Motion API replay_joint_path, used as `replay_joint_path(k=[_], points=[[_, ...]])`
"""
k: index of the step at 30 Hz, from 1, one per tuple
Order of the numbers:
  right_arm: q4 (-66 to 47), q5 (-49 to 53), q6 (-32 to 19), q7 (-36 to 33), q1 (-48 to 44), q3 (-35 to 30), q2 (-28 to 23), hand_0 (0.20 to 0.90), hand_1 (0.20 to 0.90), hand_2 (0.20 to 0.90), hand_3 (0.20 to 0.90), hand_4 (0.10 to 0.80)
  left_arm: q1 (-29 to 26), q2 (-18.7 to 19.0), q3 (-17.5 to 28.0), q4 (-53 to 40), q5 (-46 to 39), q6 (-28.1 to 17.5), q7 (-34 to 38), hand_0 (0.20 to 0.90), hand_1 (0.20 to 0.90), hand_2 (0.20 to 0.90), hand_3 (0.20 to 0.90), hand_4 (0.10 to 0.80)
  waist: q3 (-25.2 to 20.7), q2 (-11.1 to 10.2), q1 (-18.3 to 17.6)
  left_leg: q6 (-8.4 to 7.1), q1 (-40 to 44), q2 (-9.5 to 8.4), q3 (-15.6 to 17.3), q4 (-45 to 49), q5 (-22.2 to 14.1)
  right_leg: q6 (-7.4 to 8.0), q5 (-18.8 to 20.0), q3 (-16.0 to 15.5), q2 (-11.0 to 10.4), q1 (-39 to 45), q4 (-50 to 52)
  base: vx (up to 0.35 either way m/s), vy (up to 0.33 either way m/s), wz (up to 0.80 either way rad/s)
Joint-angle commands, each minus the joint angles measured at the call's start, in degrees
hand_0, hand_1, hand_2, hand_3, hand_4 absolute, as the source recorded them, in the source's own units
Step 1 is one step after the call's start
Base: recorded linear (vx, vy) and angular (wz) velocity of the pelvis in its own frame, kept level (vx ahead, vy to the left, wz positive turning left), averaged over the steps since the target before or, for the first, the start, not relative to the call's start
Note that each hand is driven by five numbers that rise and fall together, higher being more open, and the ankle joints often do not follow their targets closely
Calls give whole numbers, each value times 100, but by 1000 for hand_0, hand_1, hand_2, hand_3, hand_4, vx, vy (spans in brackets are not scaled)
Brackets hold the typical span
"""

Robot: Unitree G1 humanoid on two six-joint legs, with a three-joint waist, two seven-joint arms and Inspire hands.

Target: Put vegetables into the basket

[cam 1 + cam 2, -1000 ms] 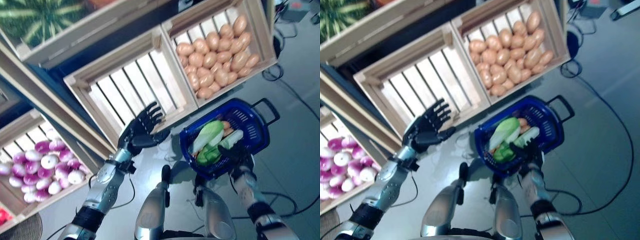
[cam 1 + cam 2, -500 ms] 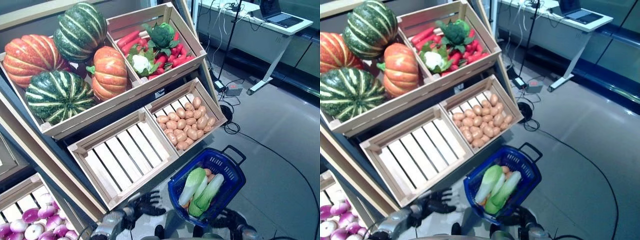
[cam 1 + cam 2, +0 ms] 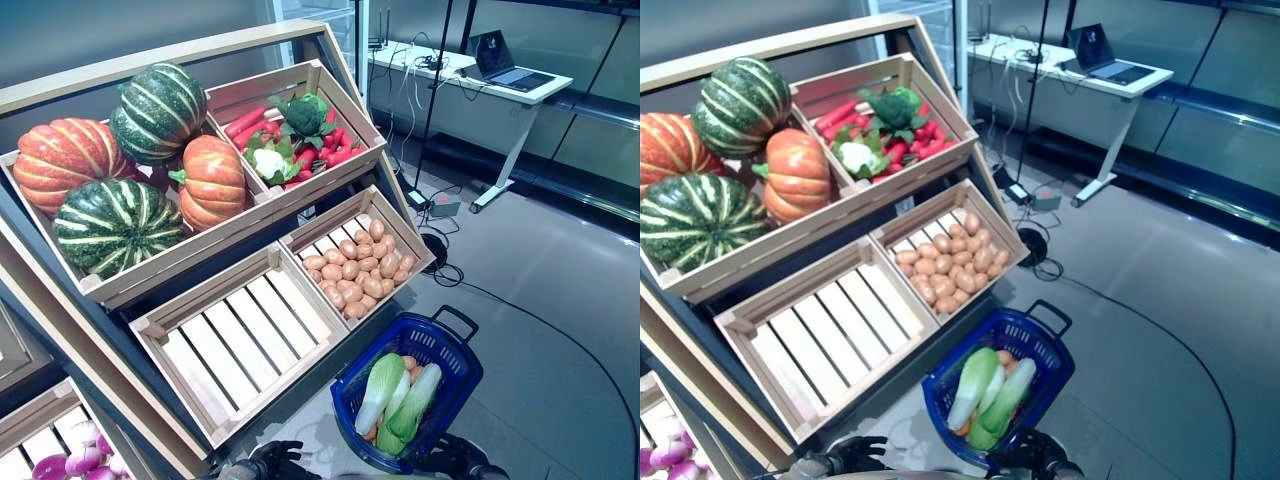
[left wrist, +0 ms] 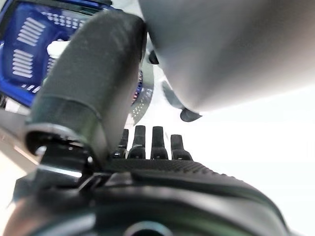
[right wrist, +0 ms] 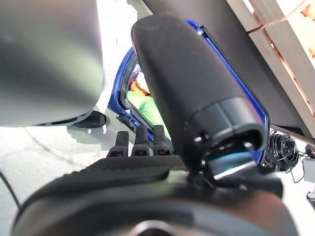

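Blue basket (image 3: 452,352) with black handle, holding pale green and white leafy vegetables (image 3: 398,392). Orange pumpkins (image 3: 210,180) beside dark green, cream-striped squashes (image 3: 110,222). Tan potatoes (image 3: 358,277) in pale wooden crate (image 3: 240,340). Red carrots (image 3: 338,150), green broccoli (image 3: 304,110), white cauliflower (image 3: 268,162). Purple-and-white onions (image 3: 75,462). Black hands.

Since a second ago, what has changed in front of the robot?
The head camera tilted up, so the shelf's upper crates show. The left hand, open, came down from the empty crate's front to the view's lower edge. The blue basket with its greens stayed at the right hand; nothing was taken or released.
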Motion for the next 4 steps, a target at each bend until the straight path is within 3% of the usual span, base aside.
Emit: replay_joint_path(k=[1,4], points=[[258,-106,-436,323,-422,213,76,900,900,900,900,800,-407,-17,181,312,-198,-83,151,900,900,900,900,800,88,-172,-15,-173,-123,79,-67,132,-139,173,181,-96,-353,238,-48,0,0,0],[276,-42,-438,379,-455,213,60,900,900,900,900,800,-346,-9,196,336,13,-86,151,900,900,900,900,800,97,-176,31,-169,-145,76,-107,135,-132,171,187,-122,-368,234,-56,0,0,0]])
